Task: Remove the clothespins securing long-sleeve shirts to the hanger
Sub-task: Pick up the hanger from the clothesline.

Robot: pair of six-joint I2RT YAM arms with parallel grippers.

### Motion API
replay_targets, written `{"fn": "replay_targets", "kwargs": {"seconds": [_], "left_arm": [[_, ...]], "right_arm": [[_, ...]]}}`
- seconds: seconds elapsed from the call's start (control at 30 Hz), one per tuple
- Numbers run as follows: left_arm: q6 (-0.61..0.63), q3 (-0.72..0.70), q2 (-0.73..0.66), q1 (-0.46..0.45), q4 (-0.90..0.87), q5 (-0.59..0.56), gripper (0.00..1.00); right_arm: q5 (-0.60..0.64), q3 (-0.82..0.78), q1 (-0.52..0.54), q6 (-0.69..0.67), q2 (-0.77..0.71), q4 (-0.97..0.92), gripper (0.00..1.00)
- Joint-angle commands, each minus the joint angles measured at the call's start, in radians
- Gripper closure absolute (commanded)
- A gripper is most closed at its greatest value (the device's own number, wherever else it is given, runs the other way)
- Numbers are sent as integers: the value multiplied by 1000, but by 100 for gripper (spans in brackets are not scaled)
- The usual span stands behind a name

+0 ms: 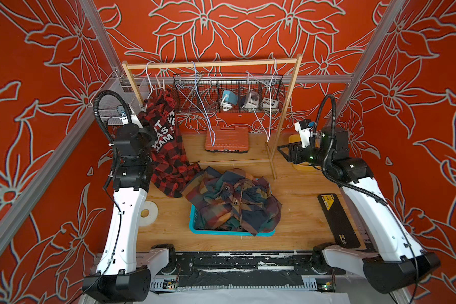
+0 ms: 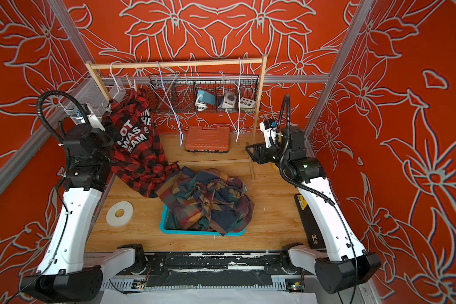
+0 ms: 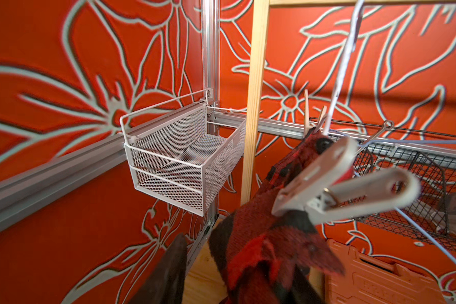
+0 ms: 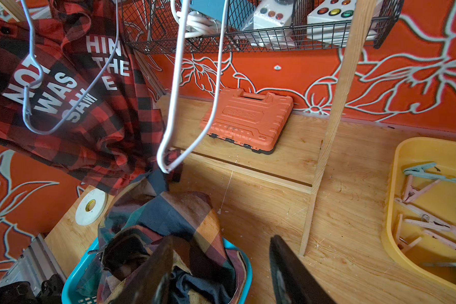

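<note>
clothespins: what is left sits on the red check shirt

a white clothespin (image 3: 337, 181) clamps bunched cloth of the red-and-black shirt (image 3: 261, 250) by the arm of its wire hanger (image 3: 344, 60), at the left end of the wooden rail (image 1: 208, 64). a paler peg (image 3: 315, 117) sits by the hanger's neck. other pegs lie in the yellow tray (image 4: 391, 237), and the two dark plaid shirts (image 1: 232, 202) are heaped in the teal basket (image 1: 216, 233).

by its looks a peg is light, stiff, smooth plastic with a firm spring. pinch the two splayed tail ends, not the biting end, then draw it off. the cloth is soft and the hanger hangs free, so both should give under a push.

of the left gripper (image 3: 221, 244) one dark finger (image 3: 166, 271) shows near the peg. how wide it stands, or whether it holds anything, i cannot tell. the right gripper (image 4: 221, 239) is spread and empty near the tray.
</note>
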Motion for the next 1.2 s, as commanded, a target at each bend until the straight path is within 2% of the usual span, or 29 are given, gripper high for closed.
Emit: {"fn": "replay_targets", "kwargs": {"seconds": [0.0,0.3,0.43,0.63,0.77,1.17], "left_arm": [[-34,25,-46,0,95,35,100],[-65,-20,-119,-1,208,91,100],[-75,-23,-118,0,214,147,100],[-66,-61,-193,-1,192,207,100],[-61,-164,-257,0,203,269,100],[1,-409,-382,-23,147,346,100]], "right_arm": [[-19,-13,-4,5,1,24,40],[-24,-22,-4,6,1,33,40],[-29,-28,-4,9,1,36,41],[-26,-38,-4,2,-6,27,40],[-26,-41,-4,0,-6,22,40],[-29,-68,-4,-3,-35,9,40]]}}
